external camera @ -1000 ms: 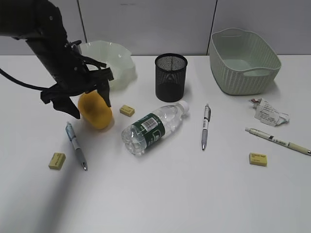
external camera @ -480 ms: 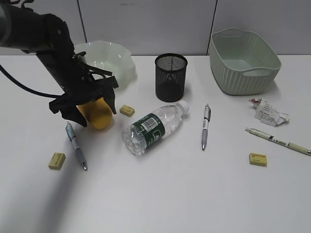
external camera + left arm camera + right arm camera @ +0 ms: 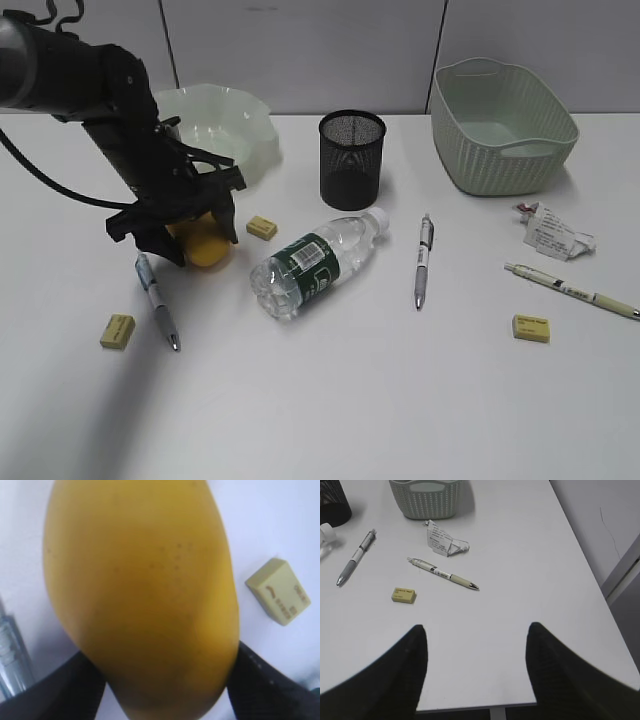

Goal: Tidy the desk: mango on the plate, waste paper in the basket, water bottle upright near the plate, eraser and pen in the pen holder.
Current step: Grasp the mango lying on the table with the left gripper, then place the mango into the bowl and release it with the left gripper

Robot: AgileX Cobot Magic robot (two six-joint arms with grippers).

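The yellow mango (image 3: 203, 244) lies on the white desk (image 3: 330, 400), just in front of the ruffled pale green plate (image 3: 232, 118). My left gripper (image 3: 200, 245) has come down over it, and in the left wrist view the mango (image 3: 140, 595) fills the space between the black fingers (image 3: 260, 680), which press its sides. The water bottle (image 3: 315, 262) lies on its side. Crumpled waste paper (image 3: 550, 232) sits in front of the basket (image 3: 500, 140). The black mesh pen holder (image 3: 352, 160) stands at the back. My right gripper (image 3: 475, 630) hangs open and empty over the desk's near right corner.
Three pens lie loose: one beside the mango (image 3: 157, 300), one mid-desk (image 3: 423, 260), one at the right (image 3: 570, 290). Yellow erasers sit by the mango (image 3: 262, 228), at the front left (image 3: 117, 331) and at the front right (image 3: 531, 327). The desk's right edge (image 3: 580, 555) is close.
The left gripper has dropped from above the mango down around it, and its jaws have drawn in against the fruit. Nothing else has moved.
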